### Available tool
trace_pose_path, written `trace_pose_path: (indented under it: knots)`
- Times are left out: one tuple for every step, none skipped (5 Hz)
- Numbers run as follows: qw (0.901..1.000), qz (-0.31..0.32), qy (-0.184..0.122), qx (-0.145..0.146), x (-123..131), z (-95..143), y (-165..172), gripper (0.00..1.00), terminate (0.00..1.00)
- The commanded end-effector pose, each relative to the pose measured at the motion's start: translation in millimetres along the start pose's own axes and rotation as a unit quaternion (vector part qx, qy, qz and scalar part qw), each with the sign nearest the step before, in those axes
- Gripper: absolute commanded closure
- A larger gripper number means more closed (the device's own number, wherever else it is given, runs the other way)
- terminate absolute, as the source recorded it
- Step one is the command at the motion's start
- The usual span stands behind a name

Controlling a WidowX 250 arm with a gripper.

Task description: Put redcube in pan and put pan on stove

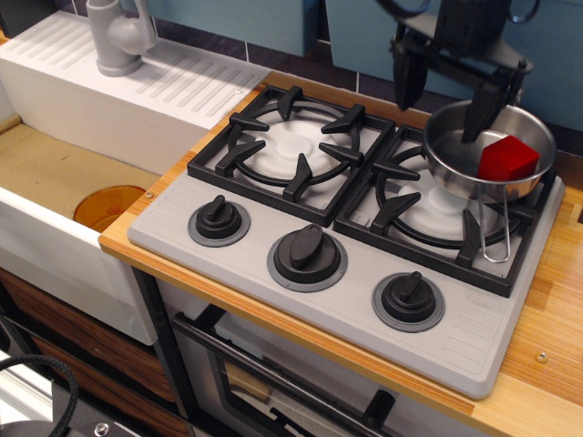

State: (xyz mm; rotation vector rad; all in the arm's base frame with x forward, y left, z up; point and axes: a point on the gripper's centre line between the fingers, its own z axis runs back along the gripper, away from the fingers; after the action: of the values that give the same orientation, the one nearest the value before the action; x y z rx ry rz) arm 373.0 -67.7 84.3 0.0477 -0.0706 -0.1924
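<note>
redcube sits in the pan on the stove (right burner), gripper hanging above, fingers spread wide, holding nothing.

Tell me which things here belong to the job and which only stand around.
Job: redcube, inside the pan; pan, on the stove's right grate; open gripper above the pan.
Around: faucet, sink, oven door.
</note>
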Motion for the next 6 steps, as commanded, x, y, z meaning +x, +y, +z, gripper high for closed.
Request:
trace_pose_path:
  knots:
    - [0.9970,0.010,-0.075,-0.012,6.6,8.9,-8.4,0.00,0.00]
    - [0.9962,0.014,-0.084,-0.019,3.5,-4.3,-11.3,0.00,0.00]
    - [0.9958,0.024,-0.085,-0.025,0.8,-13.1,-14.9,1.00,0.00]
    - [0.9961,0.026,-0.080,-0.027,-1.2,-12.9,-16.5,1.00,0.00]
    - [0.9966,0.025,-0.074,-0.024,-2.2,-9.9,-17.4,1.00,0.00]
    - [0.9978,0.026,-0.059,-0.013,-8.0,0.7,-16.6,1.00,0.00]
